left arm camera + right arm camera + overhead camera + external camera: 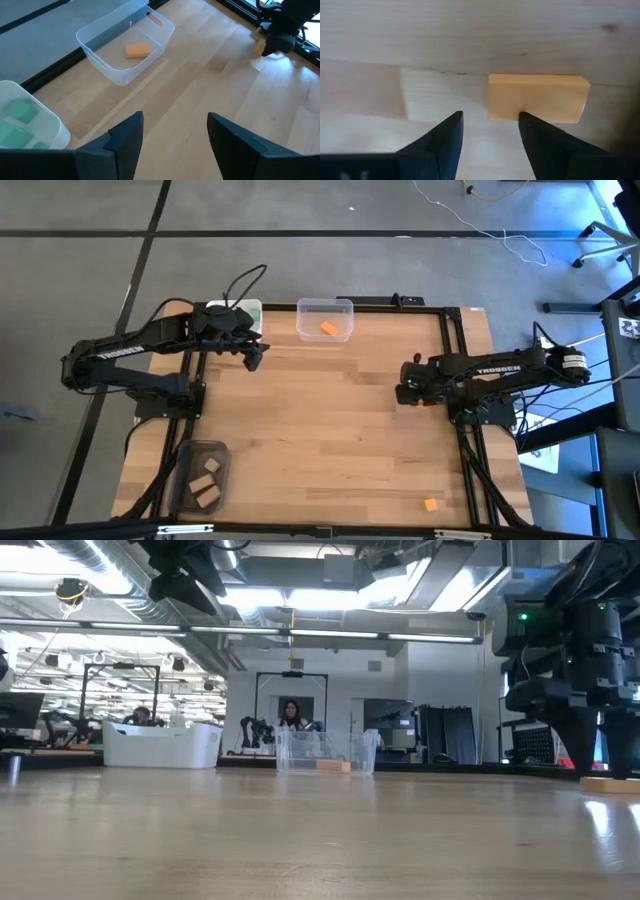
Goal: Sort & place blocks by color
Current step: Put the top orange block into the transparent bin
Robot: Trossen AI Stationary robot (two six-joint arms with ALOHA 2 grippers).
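Our right gripper [487, 132] hangs open just over an orange bar [536, 97] at the table's right edge, one finger overlapping it, not yet closed. Our left gripper [172, 135] waits open near the white bin [47, 127] of green blocks [22, 112]. One orange block [328, 328] lies in the clear bin [325, 307], tan ones [205, 483] in the grey bin [190, 450]. Another orange cube [430, 504] remains loose. Further blocks may be hidden under the arms.

A robotics lab (exposed ceiling ducts [90, 580], further workbenches [60, 745] behind)
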